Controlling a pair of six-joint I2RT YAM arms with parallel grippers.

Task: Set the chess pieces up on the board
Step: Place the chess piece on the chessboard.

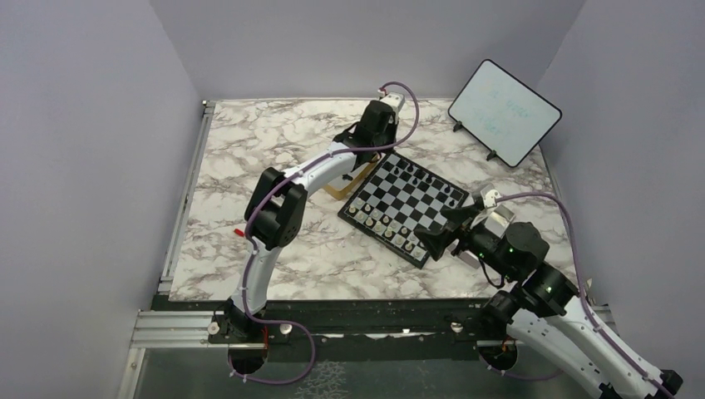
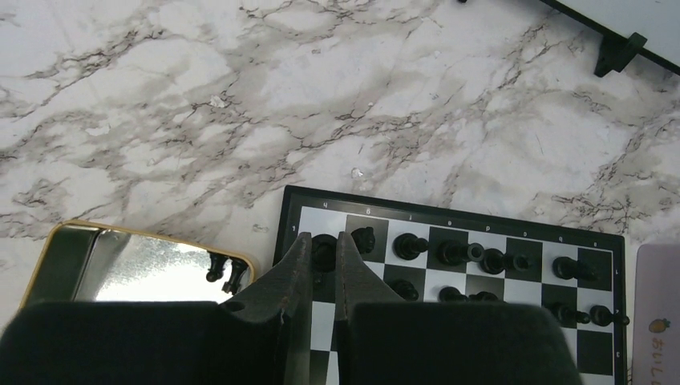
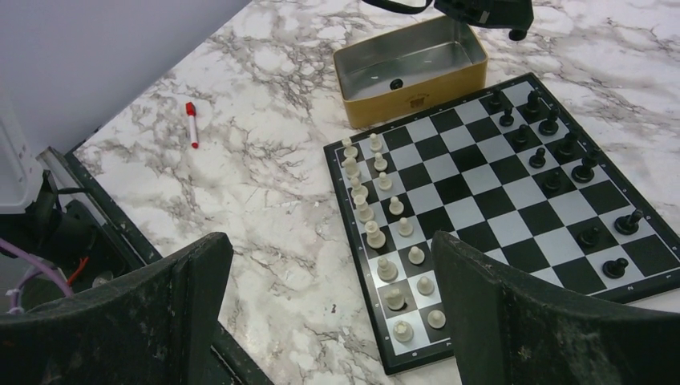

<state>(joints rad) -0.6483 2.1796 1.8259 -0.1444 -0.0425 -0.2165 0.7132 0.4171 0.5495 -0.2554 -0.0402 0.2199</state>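
Note:
The board (image 1: 413, 204) lies tilted on the marble table. Black chess pieces (image 3: 553, 138) stand along its far side and pale ones (image 3: 375, 233) fill two rows on its near side. My left gripper (image 2: 324, 241) is at the board's (image 2: 449, 217) far left corner, shut on a black piece (image 2: 325, 253) that hangs between its fingertips above the table. More black pieces (image 2: 453, 253) stand in a row to its right. My right gripper (image 3: 333, 241) hangs wide open over the board's (image 3: 481, 192) near corner, with nothing between its fingers.
A gold tin (image 3: 409, 70) stands open just left of the board, with a black piece (image 3: 395, 83) inside. A red marker (image 3: 191, 123) lies on the table at the left. A whiteboard (image 1: 503, 110) leans at the back right.

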